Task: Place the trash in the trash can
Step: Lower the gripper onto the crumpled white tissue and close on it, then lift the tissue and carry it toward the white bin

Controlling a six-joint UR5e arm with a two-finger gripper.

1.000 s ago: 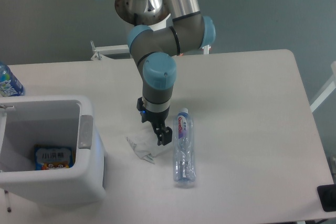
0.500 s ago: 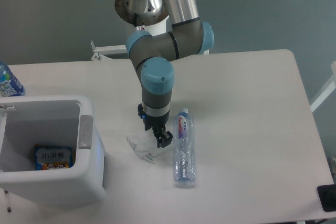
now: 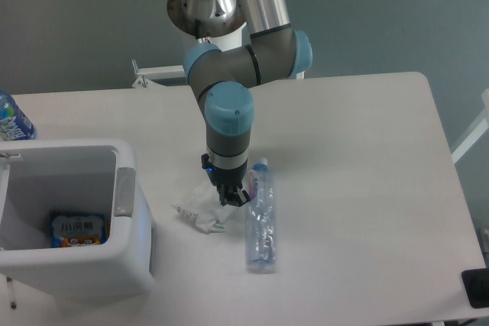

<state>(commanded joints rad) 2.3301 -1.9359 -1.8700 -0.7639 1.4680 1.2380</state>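
gripper [image 3: 229,197] down at table [image 3: 359,158] level, wedged between paper wad [image 3: 197,212] at its 8 o'clock and bottle [image 3: 260,217] at its 4 o'clock; cannot tell whether clenched or released. trash can [image 3: 126,223] off at 9 o'clock of the wad, apart from it.

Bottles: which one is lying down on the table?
The clear bottle beside the pincer lies flat. The blue-label bottle at the far left edge stands upright.

crumpled paper wad [image 3: 200,211], seemingly glossy (clear) bottle [image 3: 260,223]
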